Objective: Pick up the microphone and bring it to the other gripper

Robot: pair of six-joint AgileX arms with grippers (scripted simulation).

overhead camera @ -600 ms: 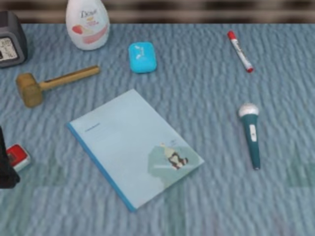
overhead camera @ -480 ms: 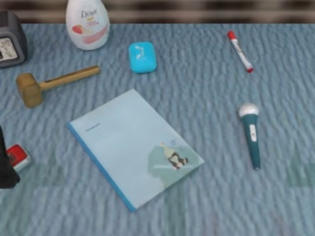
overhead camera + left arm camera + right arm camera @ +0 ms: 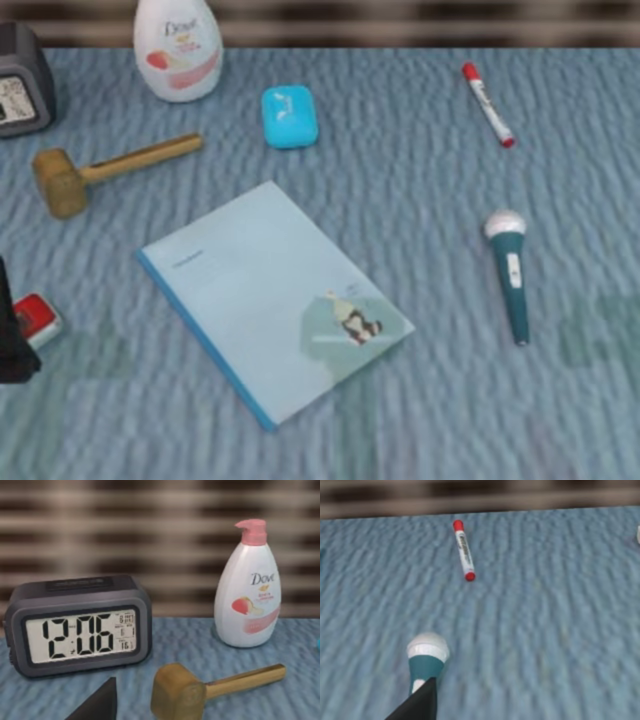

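Lying flat in the middle of the tabletop (image 3: 420,180) is a pale blue notebook (image 3: 270,295). Toward the right edge rests the microphone (image 3: 510,272), untouched, head pointing to the far edge, with a marker (image 3: 487,104) beyond it. At the left edge sits the left gripper (image 3: 12,335); whether either gripper's fingers are parted I cannot tell.
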